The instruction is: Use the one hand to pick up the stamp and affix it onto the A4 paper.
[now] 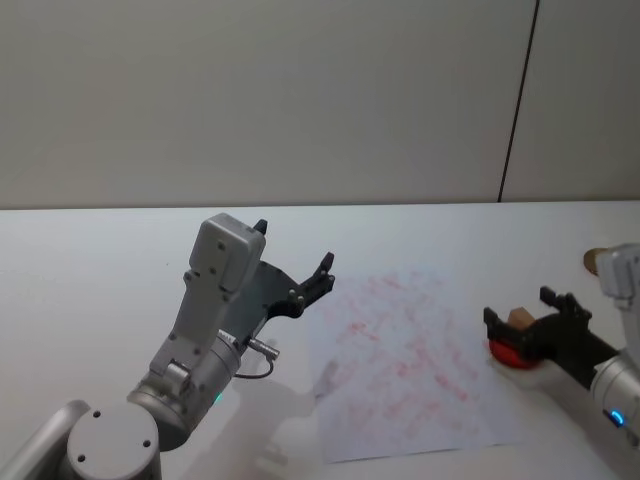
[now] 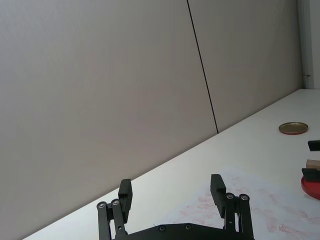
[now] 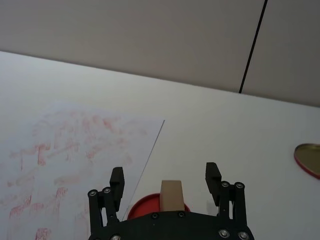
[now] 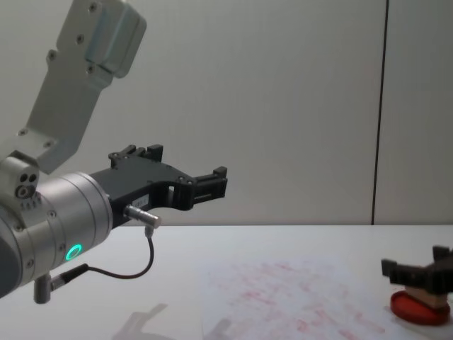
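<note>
We note the right gripper low at the desk's right edge, jaws spread either side of the stamp, which sits on the red disc beside the A4 paper. Grasp and stamping are done. Left gripper idles open, raised.

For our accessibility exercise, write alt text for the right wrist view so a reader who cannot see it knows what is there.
The right gripper hangs open around a pale wooden stamp standing on a flat red disc on a white table. Beside the disc lies the A4 paper, covered in faint red stamped marks, with a grey wall behind.
</note>
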`<state>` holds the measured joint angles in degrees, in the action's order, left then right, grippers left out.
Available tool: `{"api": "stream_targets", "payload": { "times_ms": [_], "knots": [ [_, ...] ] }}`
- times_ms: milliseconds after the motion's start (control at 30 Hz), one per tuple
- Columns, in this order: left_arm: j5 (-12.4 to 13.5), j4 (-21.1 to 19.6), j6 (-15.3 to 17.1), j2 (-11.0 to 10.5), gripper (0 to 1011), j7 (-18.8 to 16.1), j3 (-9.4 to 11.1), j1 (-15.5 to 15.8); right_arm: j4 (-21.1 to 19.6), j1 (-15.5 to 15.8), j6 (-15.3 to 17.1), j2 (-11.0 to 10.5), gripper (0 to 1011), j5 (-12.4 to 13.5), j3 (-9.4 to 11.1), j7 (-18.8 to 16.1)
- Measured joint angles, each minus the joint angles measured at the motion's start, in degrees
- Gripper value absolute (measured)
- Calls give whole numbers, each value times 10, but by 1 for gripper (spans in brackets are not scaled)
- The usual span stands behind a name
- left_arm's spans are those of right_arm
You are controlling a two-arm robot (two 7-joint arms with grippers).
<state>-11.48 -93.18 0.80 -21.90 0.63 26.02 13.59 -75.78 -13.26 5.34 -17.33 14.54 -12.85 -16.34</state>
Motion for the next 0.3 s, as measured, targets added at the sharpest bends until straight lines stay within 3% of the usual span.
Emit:
{"api": "stream_targets", "payload": {
  "times_ms": [300],
  "knots": [
    [0, 0, 0, 0, 993, 0, 0, 0, -49, 7, -18, -3, 1001, 0, 5, 27]
  ]
}}
